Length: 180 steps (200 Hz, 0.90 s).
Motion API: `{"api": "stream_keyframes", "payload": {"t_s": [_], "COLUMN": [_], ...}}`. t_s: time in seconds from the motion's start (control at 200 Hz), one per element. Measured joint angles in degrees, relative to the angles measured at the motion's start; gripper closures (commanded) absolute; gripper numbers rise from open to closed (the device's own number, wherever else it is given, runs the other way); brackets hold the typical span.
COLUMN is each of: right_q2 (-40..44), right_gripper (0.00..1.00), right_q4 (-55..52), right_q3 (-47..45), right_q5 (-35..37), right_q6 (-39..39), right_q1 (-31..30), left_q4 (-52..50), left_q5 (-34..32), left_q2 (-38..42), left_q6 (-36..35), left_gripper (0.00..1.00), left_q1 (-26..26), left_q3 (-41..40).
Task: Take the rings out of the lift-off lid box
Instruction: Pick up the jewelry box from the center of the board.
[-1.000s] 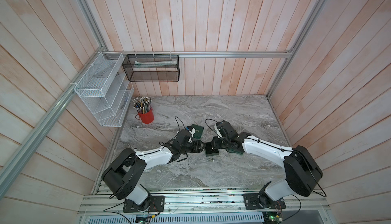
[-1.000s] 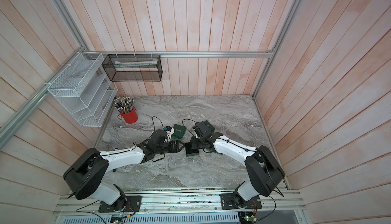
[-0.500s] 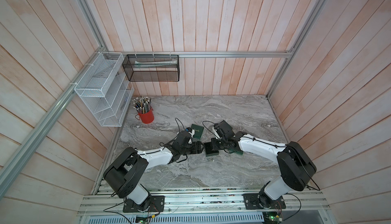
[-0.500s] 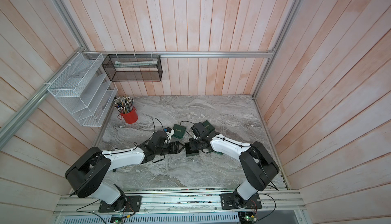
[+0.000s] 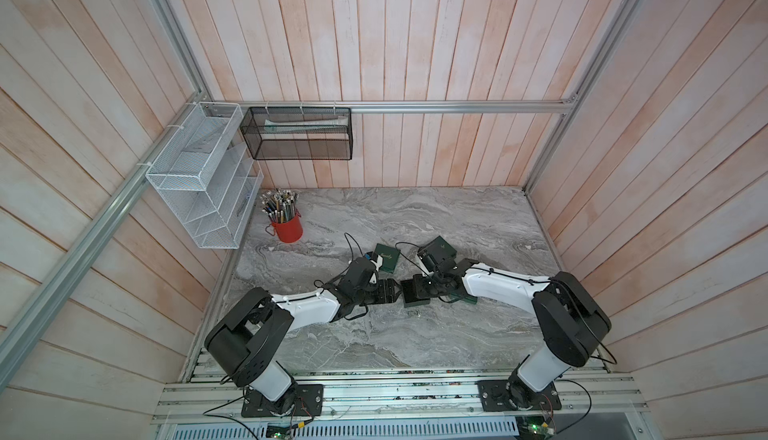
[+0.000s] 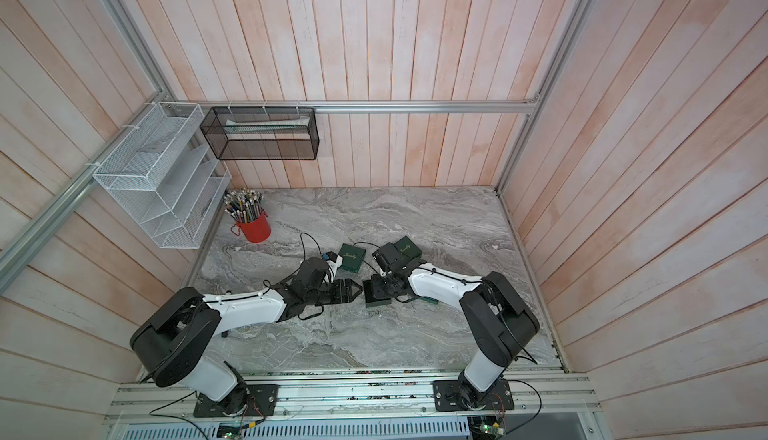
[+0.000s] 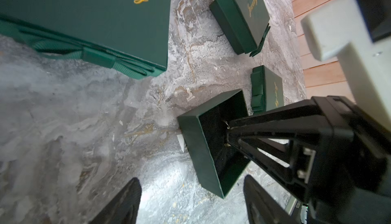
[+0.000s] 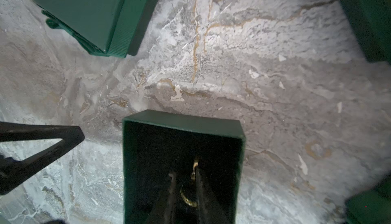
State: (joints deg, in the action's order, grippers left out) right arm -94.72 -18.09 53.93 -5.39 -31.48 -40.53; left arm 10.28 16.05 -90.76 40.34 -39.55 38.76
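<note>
2 risks stand out from here. The right gripper reaches deep into the open green box, its fingers drawn narrow around a thin metal hoop, 1 of the rings. Whether they truly pinch it I cannot tell. A hoop that thin and smooth could slip free as the arm lifts, or turn flat against the dark lining so the tips meet on nothing. The box looks light and stands free on the bench. Tips dragging on a wall could tilt it or carry it up with the ring, because nothing pins it down. The left gripper hangs just beside it with fingers spread wide, touching nothing that I can see. In the right wrist view a second glint shows against 1 finger, perhaps another ring. The rest of the box's floor is too dark to count. 3 closed green boxes with gold lettering lie near, 1 close to the left wrist camera, 1 beyond and 1 near the open box. Their contents are hidden. Well apart, a red cup holds a bunch of pencils.
</note>
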Motion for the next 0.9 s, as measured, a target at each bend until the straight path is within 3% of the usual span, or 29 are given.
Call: {"api": "stream_keyframes", "payload": {"t_s": [0.355, 0.475, 0.9], "right_q2": [-1.64, -1.64, 0.37], "right_gripper": [0.86, 0.95, 1.0], "right_q4": [0.17, 0.39, 0.61], "right_q3": [0.02, 0.02, 0.0], "right_q5": [0.85, 0.85, 0.79], "right_q6": [-0.26, -0.39, -1.57], "right_q1": [-0.04, -0.07, -0.09], "left_q4": [0.37, 0.5, 0.96], "left_q5": [0.42, 0.46, 2.05], "left_q2": [-0.15, -0.28, -1.81], "left_q6": [0.26, 0.42, 0.44], "left_gripper": [0.22, 0.22, 0.22], "left_q1": [0.15, 0.26, 0.5], "left_q3": [-0.52, -0.59, -0.52]}}
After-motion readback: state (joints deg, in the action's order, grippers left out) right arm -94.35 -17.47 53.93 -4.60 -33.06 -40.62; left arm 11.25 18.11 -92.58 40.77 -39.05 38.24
